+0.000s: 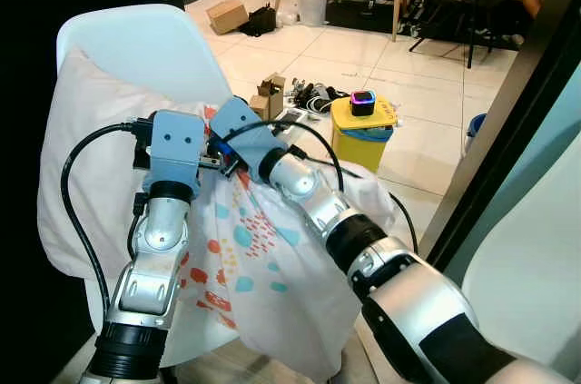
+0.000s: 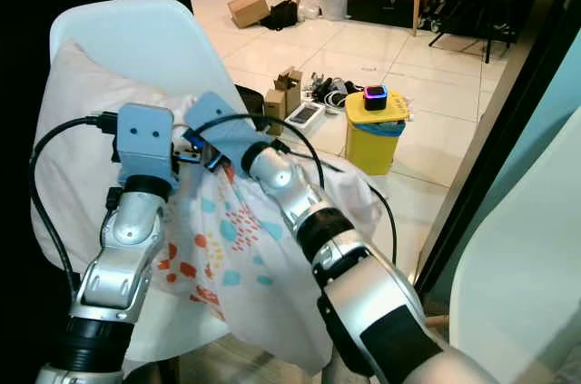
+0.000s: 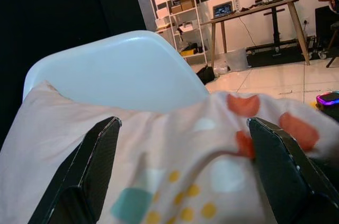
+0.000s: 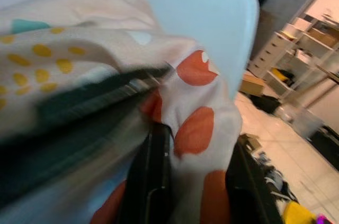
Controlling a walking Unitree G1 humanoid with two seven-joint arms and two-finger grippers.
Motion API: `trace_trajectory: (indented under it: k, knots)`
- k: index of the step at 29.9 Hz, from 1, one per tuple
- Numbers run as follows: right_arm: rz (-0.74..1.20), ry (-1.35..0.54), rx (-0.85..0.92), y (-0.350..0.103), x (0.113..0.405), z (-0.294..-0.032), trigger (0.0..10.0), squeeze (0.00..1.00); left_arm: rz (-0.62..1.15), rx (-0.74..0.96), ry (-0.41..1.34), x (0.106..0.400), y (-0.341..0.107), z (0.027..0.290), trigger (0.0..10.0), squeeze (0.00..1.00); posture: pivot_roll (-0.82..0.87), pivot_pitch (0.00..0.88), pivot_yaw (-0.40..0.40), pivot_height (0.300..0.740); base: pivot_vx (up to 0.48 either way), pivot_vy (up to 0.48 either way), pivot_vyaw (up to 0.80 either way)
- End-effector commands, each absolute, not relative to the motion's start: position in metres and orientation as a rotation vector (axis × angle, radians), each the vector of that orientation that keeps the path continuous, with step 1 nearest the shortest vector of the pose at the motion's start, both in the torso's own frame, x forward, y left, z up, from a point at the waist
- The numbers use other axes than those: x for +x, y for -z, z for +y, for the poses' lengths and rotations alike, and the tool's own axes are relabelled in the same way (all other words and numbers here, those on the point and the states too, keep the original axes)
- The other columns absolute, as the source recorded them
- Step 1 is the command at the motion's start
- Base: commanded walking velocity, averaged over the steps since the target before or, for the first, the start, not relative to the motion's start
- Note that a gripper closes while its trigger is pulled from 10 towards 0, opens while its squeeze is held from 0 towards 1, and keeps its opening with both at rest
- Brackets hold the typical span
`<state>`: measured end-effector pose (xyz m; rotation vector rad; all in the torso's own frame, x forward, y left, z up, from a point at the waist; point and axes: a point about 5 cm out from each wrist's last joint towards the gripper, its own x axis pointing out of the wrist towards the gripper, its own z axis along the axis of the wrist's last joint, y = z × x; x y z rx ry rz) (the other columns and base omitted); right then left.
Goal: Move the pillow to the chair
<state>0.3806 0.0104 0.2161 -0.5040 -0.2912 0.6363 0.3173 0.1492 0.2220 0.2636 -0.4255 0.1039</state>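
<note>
Your right gripper [image 4: 188, 181] has its jaws pinched on a fold of the pillow [image 1: 245, 257]; spotted cloth bunches between the two black fingers [image 4: 156, 176]. Your left gripper [image 3: 183, 166] stands with jaws wide apart, straddling the cloth without pressing it. The pillow already lies on the chair [image 1: 136, 48], leaning against the back and spilling over the seat's front edge. Expect it to be light, soft and floppy: a pinch of cover will stretch and slip, so I'd take a deeper handful near a corner or seam. You have one pillow, two chairs, two grippers; beyond, on the floor, one yellow bin [image 1: 363, 134] and two cardboard boxes [image 1: 227, 14].
</note>
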Motion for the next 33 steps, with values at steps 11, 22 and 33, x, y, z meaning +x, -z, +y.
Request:
trace_trajectory:
  k: [11, 22, 33]
  knots:
    - [-0.385, -0.166, -0.308, -0.244, 0.406, -0.069, 10.0, 1.0, -0.41, 0.267, -0.08, 0.319, -0.218, 0.145, 10.0, 0.0, -0.16, 0.0, -0.018, 0.513, 0.0, 0.0, 0.0]
    - [-0.336, -0.181, -0.136, -0.241, 0.409, -0.087, 10.0, 1.0, -0.397, 0.261, -0.077, 0.319, -0.215, 0.144, 10.0, 0.0, -0.17, 0.0, -0.015, 0.513, 0.0, 0.0, 0.0]
    - [-0.155, -0.418, 0.113, -0.194, 0.396, -0.07, 10.0, 0.0, -0.39, 0.161, -0.044, 0.321, -0.219, 0.141, 10.0, 0.0, -0.18, 0.0, -0.006, 0.533, 0.0, 0.0, 0.0]
